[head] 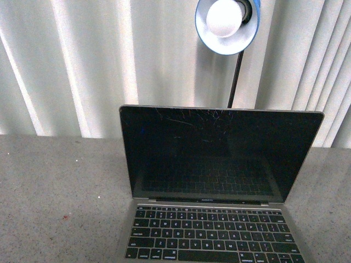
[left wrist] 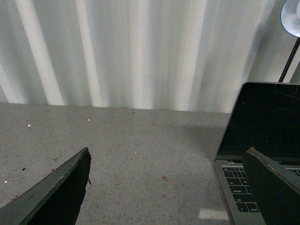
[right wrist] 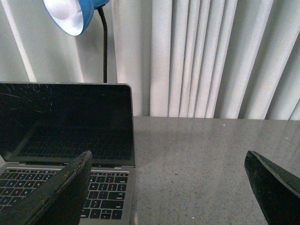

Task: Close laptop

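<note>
Two grippers hang nearest the robot, neither touching anything. The left gripper [left wrist: 167, 154] has its fingers [left wrist: 56, 192] spread wide with only bare table between them, off at about nine o'clock from the laptop [head: 219, 159]; the right gripper [right wrist: 168, 154] is parted just as widely, at about three o'clock from it; both are empty.

At twelve o'clock from the robot the laptop sits on the grey speckled table [head: 55, 192], its keyboard [head: 211, 233] nearest and its cracked black screen [head: 219, 137] standing up, so by my reckoning the closing has not begun. Behind the screen, at about one o'clock, a blue lamp [head: 227, 24] on a thin black stalk rises above the top edge; farthest back hang pale pleated curtains [head: 82, 66].

The risks as I see them: a push low on the screen could slide the whole laptop toward the curtains instead of folding it; a finger pressed on the cracked glass could worsen the damage; an arm reaching over the top edge might knock the lamp; a gripper left above the keys would be pinched as the screen comes down.
</note>
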